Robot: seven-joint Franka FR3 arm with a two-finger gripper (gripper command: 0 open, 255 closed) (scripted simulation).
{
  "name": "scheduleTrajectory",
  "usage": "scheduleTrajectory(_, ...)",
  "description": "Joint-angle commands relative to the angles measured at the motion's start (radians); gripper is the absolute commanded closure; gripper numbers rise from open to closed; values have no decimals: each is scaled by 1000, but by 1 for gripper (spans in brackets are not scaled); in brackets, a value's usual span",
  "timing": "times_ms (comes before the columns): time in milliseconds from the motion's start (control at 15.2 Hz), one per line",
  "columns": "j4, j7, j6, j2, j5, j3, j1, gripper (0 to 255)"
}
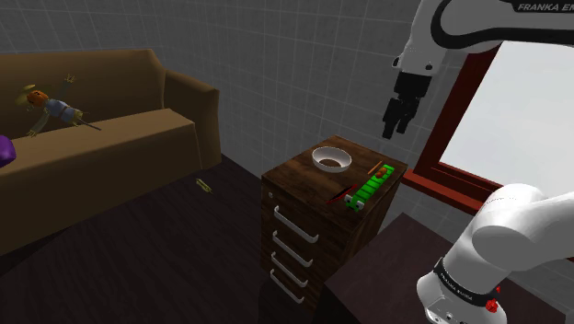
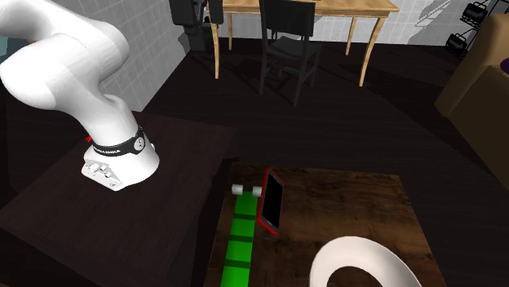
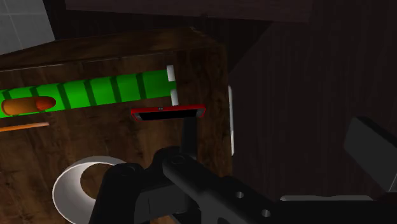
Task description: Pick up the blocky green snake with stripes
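While the gripper hangs well above the drawer chest, fingers spread and empty, the striped green block snake lies flat on the chest top along its stand-side edge, long axis parallel to that edge, so descend there and close across it.

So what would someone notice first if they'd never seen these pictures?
Probably the bright green striped snake, stretched along the edge of the dark wooden drawer chest, next to a white bowl. Then the big white robot arm, with its black gripper hanging in the air above the chest. Off at the shoulder view's left, a little doll is on a brown sofa.
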Motion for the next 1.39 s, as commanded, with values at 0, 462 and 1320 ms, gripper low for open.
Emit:
scheduleTrajectory(0,0,0,0,0,0,0,0,0)
scheduleTrajectory(462,-70,216,241,163,-1,26,-98,0)
scheduleTrajectory(1320,-96,616,633,524,-43,18,-272,0)
